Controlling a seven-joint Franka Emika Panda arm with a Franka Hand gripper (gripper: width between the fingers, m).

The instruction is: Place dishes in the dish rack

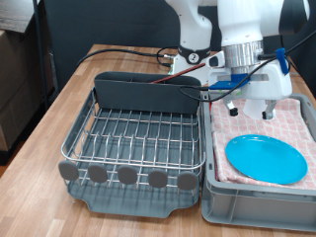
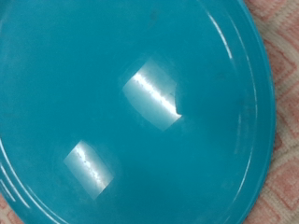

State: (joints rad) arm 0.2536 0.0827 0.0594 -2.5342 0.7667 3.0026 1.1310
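We see the Franka arm's gripper (image 1: 254,103) poised above the grey bin (image 1: 259,202) at the exterior view's right, directly over the pink checkered cloth (image 1: 296,126) that lines it. On that cloth, toward the exterior view's bottom, lies the light-blue plate (image 1: 266,158), flat and face up, apart from the gripper, which hangs above its far edge. The fingers stand wide apart; from outside they are partly masked by the hand's white body, and in the wrist view they do not show at all.

The wrist view is almost filled by the plate (image 2: 121,103), its glossy surface carrying two bright reflections, with a strip of the checkered cloth (image 2: 280,56) visible past the rim.

Just beside the bin, at the exterior view's left, stands the dish rack (image 1: 133,133) on the wooden table (image 1: 59,109): silver wire, round grey feet along its near side, a grey drip tray beneath and a dark grey caddy (image 1: 148,89) at its far end. We make out no dish on its wires. Cables trail across the table behind the rack.
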